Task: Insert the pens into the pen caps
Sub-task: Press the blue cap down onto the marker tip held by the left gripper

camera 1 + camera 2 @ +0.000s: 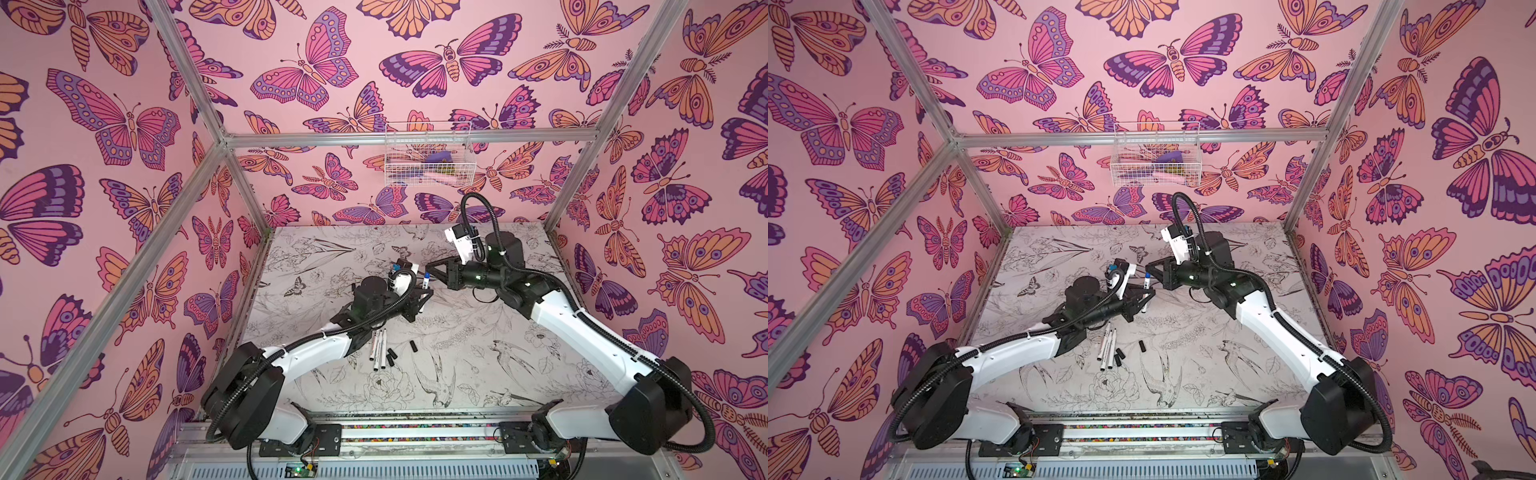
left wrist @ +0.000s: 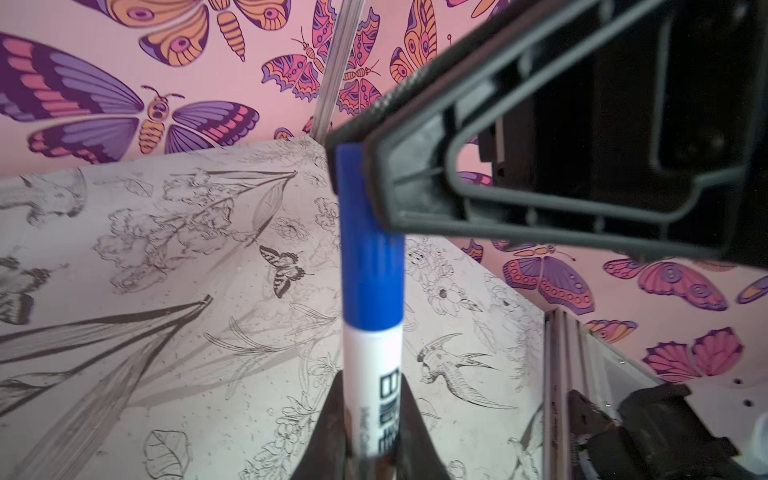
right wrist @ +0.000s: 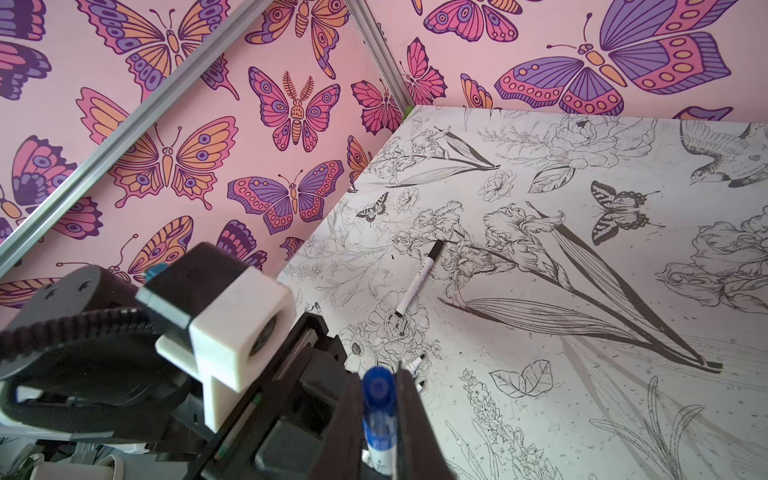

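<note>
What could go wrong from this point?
1. The left gripper holds a pen and the right gripper pinches its blue cap in mid-air; an off-axis push could make the pen slip or twist.
2. Loose pens and black caps lie close by the left arm; lowering it could scatter them.

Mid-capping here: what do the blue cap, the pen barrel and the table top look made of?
The blue cap: smooth moulded plastic, slight sheen along its side. The pen barrel: white plastic, smooth, with printed lettering. The table top: likely a matte printed sheet; line drawings, no glare.
</note>
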Tool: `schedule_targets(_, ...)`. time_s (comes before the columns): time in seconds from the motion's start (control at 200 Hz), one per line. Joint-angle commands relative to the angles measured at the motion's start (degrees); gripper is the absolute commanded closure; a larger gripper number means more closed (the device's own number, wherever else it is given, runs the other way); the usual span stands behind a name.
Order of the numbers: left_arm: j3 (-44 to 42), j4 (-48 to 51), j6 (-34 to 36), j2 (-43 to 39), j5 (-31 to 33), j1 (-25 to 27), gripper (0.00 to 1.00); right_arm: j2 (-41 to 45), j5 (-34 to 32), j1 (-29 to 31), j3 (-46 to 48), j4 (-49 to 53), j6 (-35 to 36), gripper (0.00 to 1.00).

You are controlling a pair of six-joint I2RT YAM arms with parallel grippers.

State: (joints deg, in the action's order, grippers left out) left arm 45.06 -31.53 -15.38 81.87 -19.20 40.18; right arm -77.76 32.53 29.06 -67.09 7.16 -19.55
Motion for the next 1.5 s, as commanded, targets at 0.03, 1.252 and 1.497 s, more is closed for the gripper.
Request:
schedule_targets(0.03,2.8,-6.4,6.8,-1.7,8.2,0.2,1.0,1.3,8.5,2.9,-1.1,9.8,2.0,0.79)
schedule_targets(1.252,-3.1,-8.0,4.6,-1.0,8.9,4.5,1.0,-1.0,-0.6,0.7,-5.3,3.0,-4.3,0.74)
schedule_targets(1.497,-0.1,-8.6,7.1,-1.8,9.5,4.6,1.0,-1.5,2.0,0.9,-5.1,3.5,-4.0,0.91)
